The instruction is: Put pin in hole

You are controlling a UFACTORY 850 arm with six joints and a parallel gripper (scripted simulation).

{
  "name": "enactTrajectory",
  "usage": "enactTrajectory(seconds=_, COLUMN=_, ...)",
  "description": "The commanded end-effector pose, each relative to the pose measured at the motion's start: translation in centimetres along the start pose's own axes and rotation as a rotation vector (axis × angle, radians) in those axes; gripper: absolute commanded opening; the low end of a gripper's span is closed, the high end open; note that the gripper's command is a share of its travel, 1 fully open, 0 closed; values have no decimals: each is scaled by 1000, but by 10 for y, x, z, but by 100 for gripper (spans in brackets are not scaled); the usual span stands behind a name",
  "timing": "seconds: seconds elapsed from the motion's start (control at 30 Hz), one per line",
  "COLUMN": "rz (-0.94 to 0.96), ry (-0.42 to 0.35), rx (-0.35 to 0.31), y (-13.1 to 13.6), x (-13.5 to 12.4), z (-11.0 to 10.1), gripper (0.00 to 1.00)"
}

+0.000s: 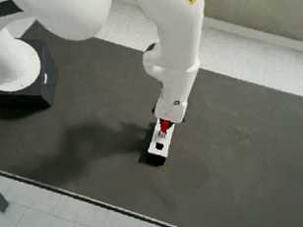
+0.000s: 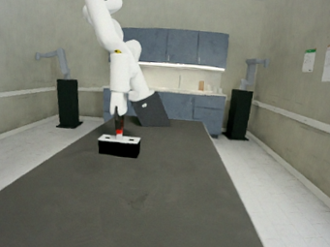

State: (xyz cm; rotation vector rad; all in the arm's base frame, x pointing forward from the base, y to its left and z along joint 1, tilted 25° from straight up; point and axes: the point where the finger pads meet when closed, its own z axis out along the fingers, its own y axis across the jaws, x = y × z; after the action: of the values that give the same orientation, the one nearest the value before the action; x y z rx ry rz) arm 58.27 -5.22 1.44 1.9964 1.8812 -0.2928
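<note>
The block [image 1: 159, 145] is black with a white top and lies on the dark mat; it also shows in the exterior view [image 2: 119, 145]. Two open holes are visible on its top. The pin [image 1: 164, 127] stands upright with its red end up, and its lower end is in or just above a hole near the block's middle; it also shows in the exterior view [image 2: 119, 127]. A short white part shows below the red. My gripper [image 1: 166, 120] [image 2: 117, 118] is shut on the pin's red end, directly above the block.
The arm's black base box [image 1: 24, 74] stands at the left on the mat. The mat's front edge runs along the bottom of the top view. Other arms on black pedestals [image 2: 239, 114] and cabinets stand far off by the walls.
</note>
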Motion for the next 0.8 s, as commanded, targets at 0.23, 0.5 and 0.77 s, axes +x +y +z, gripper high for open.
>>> enactTrajectory(seconds=0.23, rz=0, ry=0, rx=-2, y=1, x=0, z=-1, gripper=0)
enactTrajectory(seconds=0.5, rz=0, ry=0, rx=-2, y=2, x=0, z=3, gripper=0)
enactTrajectory(seconds=0.77, rz=0, ry=0, rx=-2, y=2, x=0, z=3, gripper=0)
